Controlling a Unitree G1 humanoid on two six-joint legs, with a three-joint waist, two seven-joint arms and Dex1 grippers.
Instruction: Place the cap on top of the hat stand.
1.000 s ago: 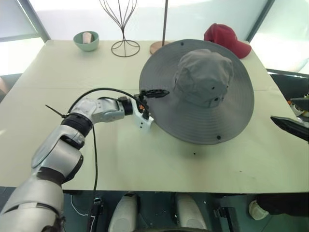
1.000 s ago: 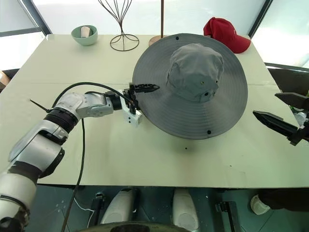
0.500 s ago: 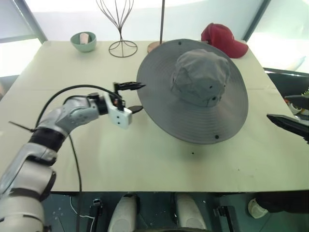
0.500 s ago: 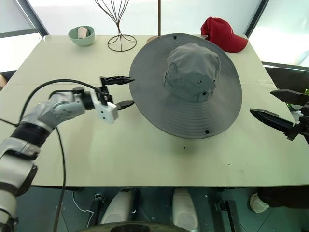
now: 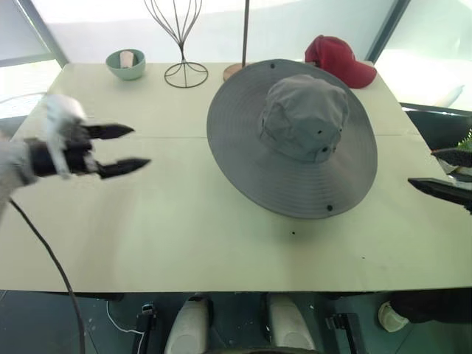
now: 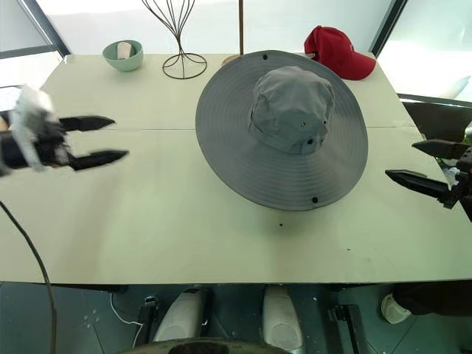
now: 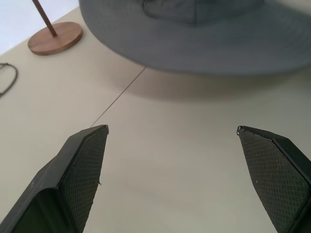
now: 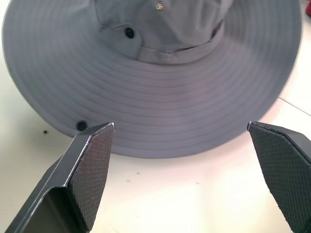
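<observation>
The cap (image 5: 306, 118), a wide-brimmed grey sun hat, rests mid-table with its brim lifted off the surface and a shadow under it. The hat stand is hidden; whatever carries the cap is covered by it. My left gripper (image 5: 140, 146) hovers open far to the cap's left, fingers pointing toward it, with nothing between them. In the left wrist view the cap's brim (image 7: 194, 39) lies well beyond the left gripper (image 7: 172, 128). My right gripper (image 6: 400, 160) stands open at the table's right edge, empty, aimed at the cap (image 8: 160, 73), a short way from the brim.
At the back of the cream table (image 5: 184, 221) stand a tulip-shaped wire stand (image 5: 181, 37), a wooden pole on a disc base (image 5: 236, 71), a green bowl (image 5: 125, 63) and a red baseball cap (image 5: 339, 59).
My left gripper has pulled away from the cap's left brim edge, gone far left and up, and rolled over. The cap has not moved. The right gripper has barely shifted.
</observation>
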